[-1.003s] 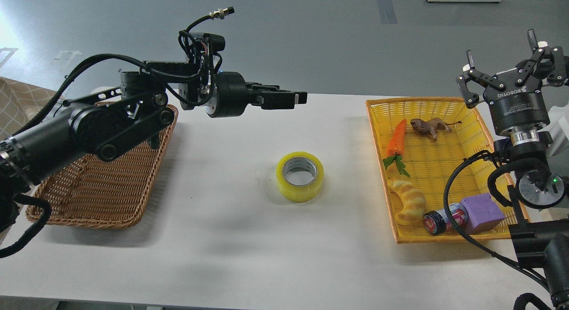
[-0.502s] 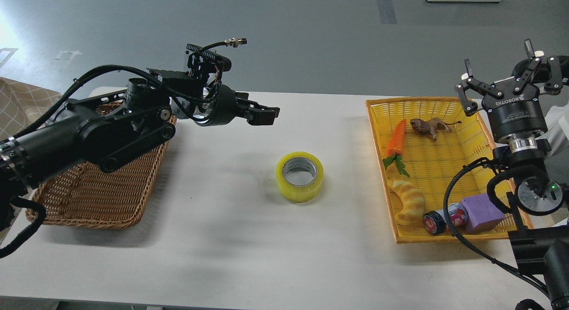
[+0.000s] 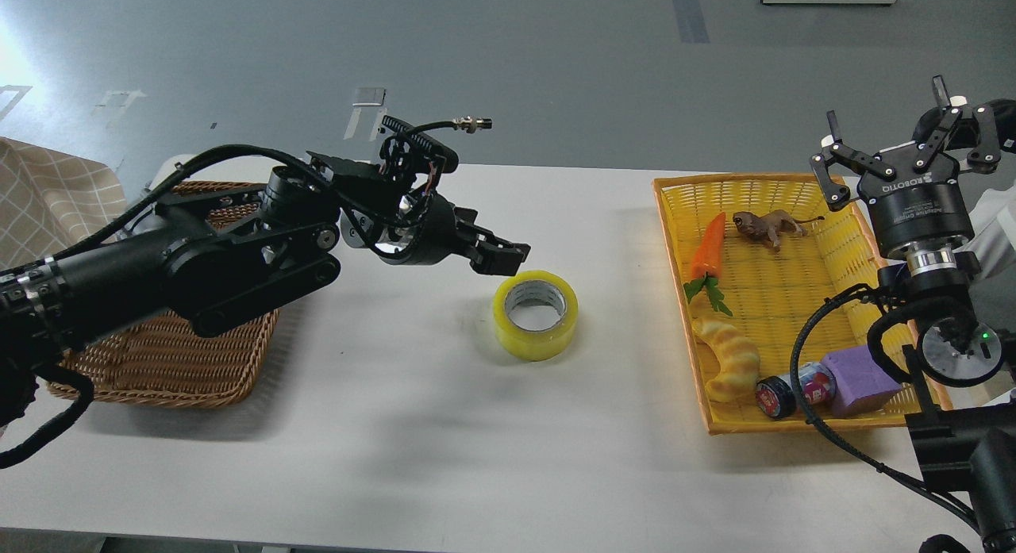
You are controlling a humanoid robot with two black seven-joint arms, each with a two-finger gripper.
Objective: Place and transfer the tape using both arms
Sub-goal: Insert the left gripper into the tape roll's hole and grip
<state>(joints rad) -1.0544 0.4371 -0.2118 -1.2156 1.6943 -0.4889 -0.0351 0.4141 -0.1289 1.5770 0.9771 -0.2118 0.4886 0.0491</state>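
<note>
The tape [image 3: 536, 315], a thick yellow roll with a grey-white core, lies flat on the white table [image 3: 444, 426] near its middle. My left gripper [image 3: 502, 258] hangs just above and to the left of the roll, pointing down and right at its upper left rim, apart from it. Its dark fingers overlap, so I cannot tell whether they are spread. My right gripper [image 3: 897, 117] points upward at the far right, beyond the yellow basket, with its fingers spread wide and nothing in them.
A brown wicker basket [image 3: 175, 355] stands at the left, partly under my left arm. A yellow basket [image 3: 794, 422] at the right holds a toy carrot [image 3: 706, 247], toy lion [image 3: 766, 226], croissant toy [image 3: 730, 355], small jar [image 3: 790, 393] and purple block [image 3: 861, 378].
My left gripper has come down and to the right, from high over the table's back edge to just beside the tape. My right gripper has shifted slightly. The tape has not moved.
</note>
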